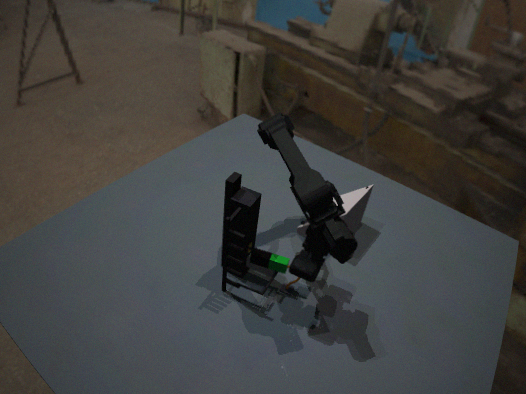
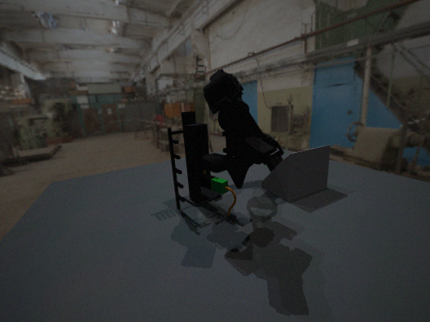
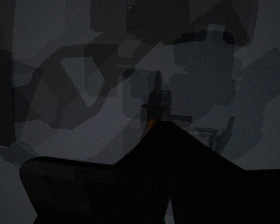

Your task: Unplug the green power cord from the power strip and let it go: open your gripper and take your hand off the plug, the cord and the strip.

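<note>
1. Right, the jaws are pinched fully together with nothing between them. In the wrist view the fingers meet with only a sliver of gap, and no green shows there.
2. The gripper (image 1: 304, 268) sits low, just beside the outer end of the green plug (image 1: 278, 263), so I judge it has no hold on it.
3. I read the plug as not yet pulled. Its inner end butts against a dark socket block at the foot of the upright power strip (image 1: 242, 222).
4. The orange cord (image 2: 232, 199) loops down from the plug to the table (image 1: 125, 272).
5. For room, the grey wedge (image 1: 361, 203) stands close behind the arm, while open table lies toward the near edge.
6. My call: open, realign around the plug, then pull straight away from the strip.
</note>
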`<state>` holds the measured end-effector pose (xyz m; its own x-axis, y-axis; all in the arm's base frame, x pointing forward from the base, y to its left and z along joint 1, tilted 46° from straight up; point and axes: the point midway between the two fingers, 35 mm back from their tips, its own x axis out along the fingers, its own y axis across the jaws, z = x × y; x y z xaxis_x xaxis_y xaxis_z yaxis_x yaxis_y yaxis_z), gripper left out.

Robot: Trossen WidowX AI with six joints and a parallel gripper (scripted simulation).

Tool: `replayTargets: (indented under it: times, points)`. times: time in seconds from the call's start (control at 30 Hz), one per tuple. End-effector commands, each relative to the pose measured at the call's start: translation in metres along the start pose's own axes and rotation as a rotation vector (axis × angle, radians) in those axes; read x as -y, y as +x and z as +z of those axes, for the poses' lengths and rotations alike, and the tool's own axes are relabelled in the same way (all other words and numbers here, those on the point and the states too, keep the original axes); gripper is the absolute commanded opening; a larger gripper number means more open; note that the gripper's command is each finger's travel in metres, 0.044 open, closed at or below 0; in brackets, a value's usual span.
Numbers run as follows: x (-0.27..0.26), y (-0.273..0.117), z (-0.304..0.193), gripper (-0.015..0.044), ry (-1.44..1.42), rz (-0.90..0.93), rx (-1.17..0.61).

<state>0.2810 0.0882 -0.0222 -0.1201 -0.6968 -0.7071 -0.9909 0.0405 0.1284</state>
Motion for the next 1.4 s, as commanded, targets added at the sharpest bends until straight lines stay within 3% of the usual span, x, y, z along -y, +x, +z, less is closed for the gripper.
replayTargets:
  times: [0.0, 1.37]
  points:
    - [0.0024, -0.0009, 0.0029, 0.0, 0.004, 0.005, 0.002]
    - [-0.0005, -0.0009, 0.003, 0.0, 0.004, 0.005, 0.002]
